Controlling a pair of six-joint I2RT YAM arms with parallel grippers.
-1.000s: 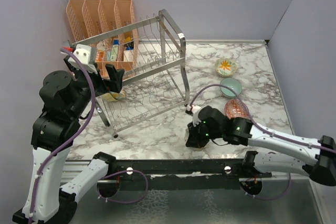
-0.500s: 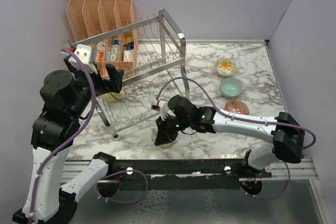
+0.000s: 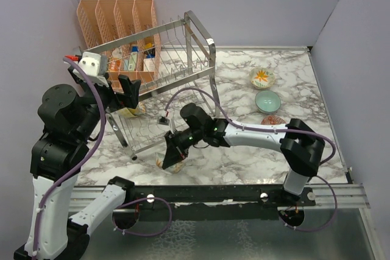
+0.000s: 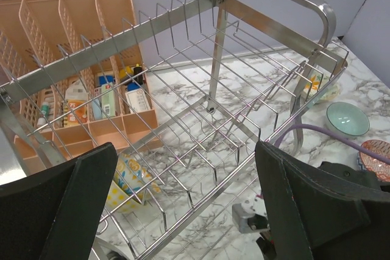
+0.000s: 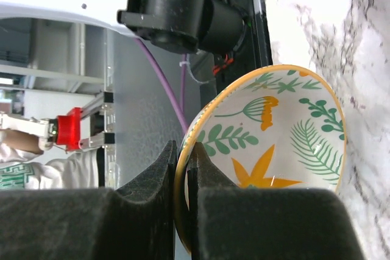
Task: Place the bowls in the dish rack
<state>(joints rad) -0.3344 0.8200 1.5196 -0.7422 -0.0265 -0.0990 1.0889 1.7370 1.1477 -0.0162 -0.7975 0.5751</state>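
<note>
Bright, even light falls from above in every view. From overhead the dish rack [image 3: 164, 83] casts only a faint, soft shadow on the marble table [image 3: 292, 65], and its chrome frame carries pale glints. In the left wrist view the left gripper [image 4: 186, 223] is two dark, soft-edged masses; the wires between and beyond the jaws are sharp and bow slightly toward the edges. In the right wrist view the right gripper [image 5: 181, 156] is black and blurred, the green-leaf bowl [image 5: 274, 132] pinched in the jaws crisp, the marble beyond it pale but still clearly veined.
</note>
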